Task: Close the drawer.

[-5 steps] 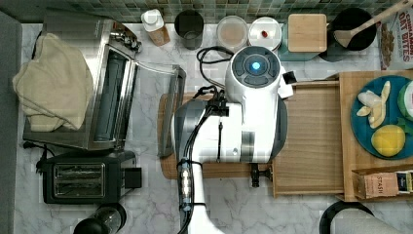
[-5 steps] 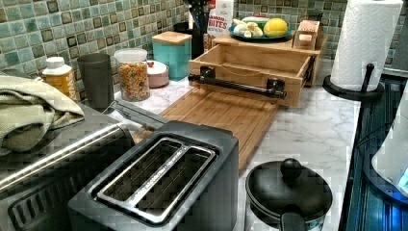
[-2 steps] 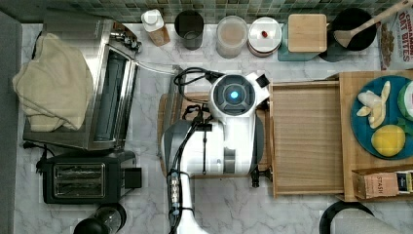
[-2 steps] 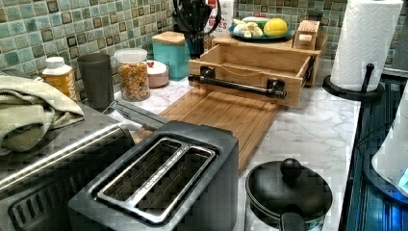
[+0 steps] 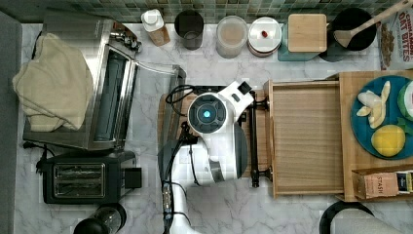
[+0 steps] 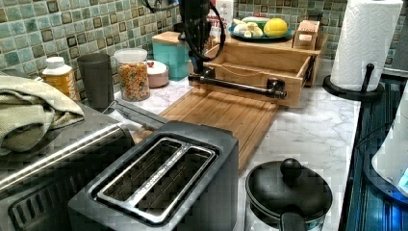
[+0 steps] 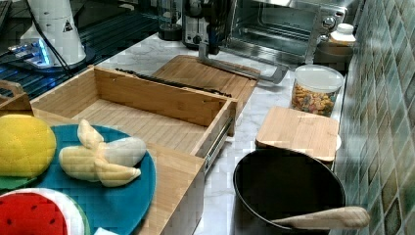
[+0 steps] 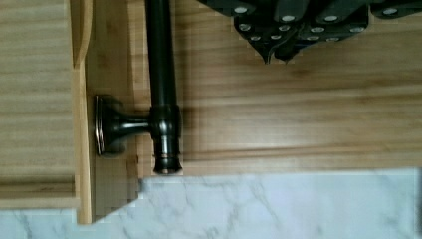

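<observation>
Hanging above the bamboo cutting board point(image 8: 298, 114), our gripper point(image 8: 278, 56) seems clenched, fingertips meeting, though we see little of them. It sits just beside the black bar handle point(image 8: 161, 84) of the drawer point(image 5: 307, 141), which stands pulled out toward the top view's left. White marble counter point(image 5: 292, 214) spreads underneath; green tiled wall point(image 6: 43, 33) backs the jars.

Light-wood drawer point(image 5: 306, 139); black bar handle point(image 5: 253, 146); white-grey marbled counter point(image 5: 292, 209).
</observation>
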